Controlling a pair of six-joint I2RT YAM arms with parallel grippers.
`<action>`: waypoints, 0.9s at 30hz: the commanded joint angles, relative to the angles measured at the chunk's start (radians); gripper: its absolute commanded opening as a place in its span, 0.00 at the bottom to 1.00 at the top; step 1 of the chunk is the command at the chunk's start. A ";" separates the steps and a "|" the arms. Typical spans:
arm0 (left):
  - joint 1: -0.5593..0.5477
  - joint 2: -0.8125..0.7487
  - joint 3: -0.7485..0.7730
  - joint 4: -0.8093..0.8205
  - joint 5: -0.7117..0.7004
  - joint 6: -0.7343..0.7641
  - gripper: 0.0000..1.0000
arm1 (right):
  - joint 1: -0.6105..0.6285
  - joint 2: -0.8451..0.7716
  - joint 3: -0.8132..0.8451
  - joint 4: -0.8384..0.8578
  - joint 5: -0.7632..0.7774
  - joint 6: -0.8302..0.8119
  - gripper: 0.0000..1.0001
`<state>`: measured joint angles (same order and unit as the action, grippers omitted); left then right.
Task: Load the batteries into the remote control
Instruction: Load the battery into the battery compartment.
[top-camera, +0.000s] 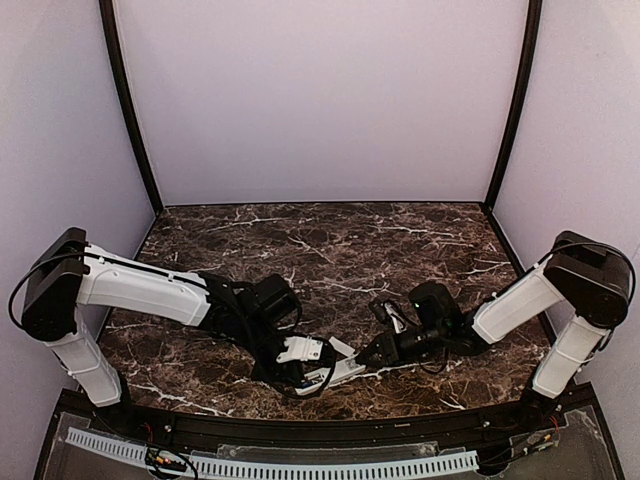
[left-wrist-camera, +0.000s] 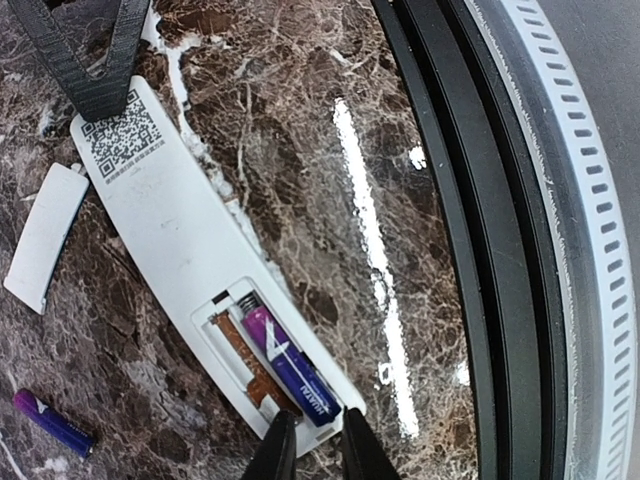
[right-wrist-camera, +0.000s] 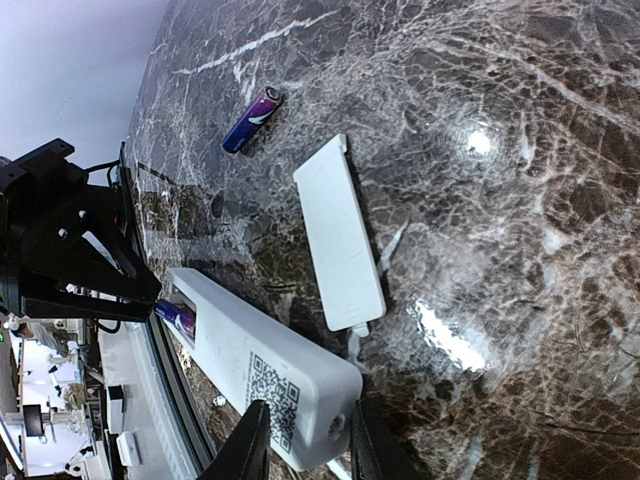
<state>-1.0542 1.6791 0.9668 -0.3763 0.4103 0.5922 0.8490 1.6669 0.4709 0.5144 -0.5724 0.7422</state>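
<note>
The remote control (left-wrist-camera: 170, 220) lies back-up on the marble table (top-camera: 330, 250), close to its near edge and midway between the two arms. Its battery recess is uncovered, with the seated battery (left-wrist-camera: 285, 365) lying along one side. The left gripper (left-wrist-camera: 318, 445) has its tips at the recess end, the jaws only narrowly parted around that battery's tip; I cannot tell if they pinch it. The right gripper (right-wrist-camera: 308, 440) clamps the opposite, QR-coded end of the remote between its jaws. On the remote's far side lie the white cover plate (left-wrist-camera: 45, 235) and, apart from it, the loose battery (left-wrist-camera: 55, 420).
</note>
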 joint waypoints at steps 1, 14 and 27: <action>-0.006 0.015 0.026 -0.030 0.028 0.013 0.17 | 0.009 0.006 -0.003 0.030 -0.020 0.007 0.27; -0.007 0.058 0.048 -0.019 0.047 0.010 0.09 | 0.009 0.012 -0.008 0.039 -0.023 0.010 0.26; -0.008 0.106 0.074 -0.015 0.049 -0.003 0.04 | 0.009 0.012 -0.016 0.050 -0.023 0.016 0.25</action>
<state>-1.0576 1.7638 1.0271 -0.3748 0.4461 0.5911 0.8490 1.6684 0.4660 0.5240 -0.5770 0.7467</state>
